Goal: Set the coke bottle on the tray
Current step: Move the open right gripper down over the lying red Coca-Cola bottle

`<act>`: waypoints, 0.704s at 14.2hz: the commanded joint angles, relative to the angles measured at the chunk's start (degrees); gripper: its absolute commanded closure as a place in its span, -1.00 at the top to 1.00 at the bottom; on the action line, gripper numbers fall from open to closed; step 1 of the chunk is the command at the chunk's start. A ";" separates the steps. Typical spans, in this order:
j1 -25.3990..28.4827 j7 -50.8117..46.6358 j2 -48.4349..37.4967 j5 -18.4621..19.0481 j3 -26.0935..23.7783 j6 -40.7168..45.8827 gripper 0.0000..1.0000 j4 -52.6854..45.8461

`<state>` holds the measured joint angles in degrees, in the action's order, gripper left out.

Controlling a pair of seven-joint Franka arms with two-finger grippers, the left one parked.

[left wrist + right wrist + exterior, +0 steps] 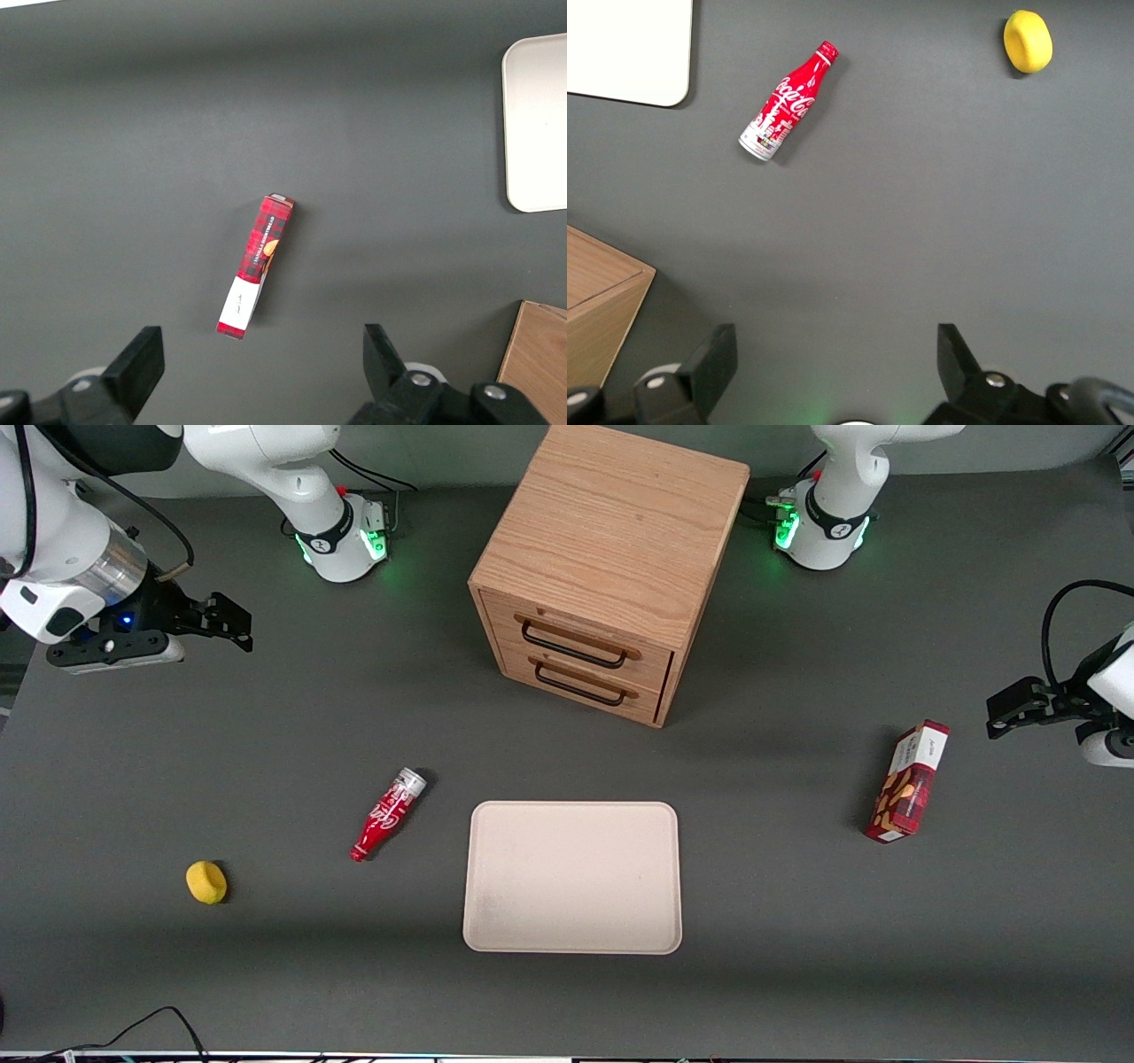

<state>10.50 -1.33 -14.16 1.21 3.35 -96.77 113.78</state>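
The coke bottle (387, 813) lies on its side on the dark table, beside the cream tray (573, 876), its red cap nearer the front camera and its silvery base farther from it. It also shows in the right wrist view (786, 103), along with a corner of the tray (629, 49). My right gripper (221, 622) hangs open and empty high above the table at the working arm's end, farther from the front camera than the bottle and well apart from it. In the wrist view its fingers (713, 363) stand wide apart over bare table.
A wooden drawer cabinet (607, 567) with two black handles stands farther from the front camera than the tray. A yellow round object (206, 882) lies near the bottle, toward the working arm's end. A red snack box (907, 781) lies toward the parked arm's end.
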 commanded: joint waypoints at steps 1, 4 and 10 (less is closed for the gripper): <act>-0.13 1.42 0.72 -1.39 0.42 1.49 1.00 -1.45; -0.22 1.60 2.99 -1.30 0.25 4.03 1.00 -4.17; -0.04 -6.49 9.39 -1.47 -3.43 7.47 1.00 -8.74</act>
<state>10.53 -5.46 -9.07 0.89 2.20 -90.96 108.78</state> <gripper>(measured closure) 0.000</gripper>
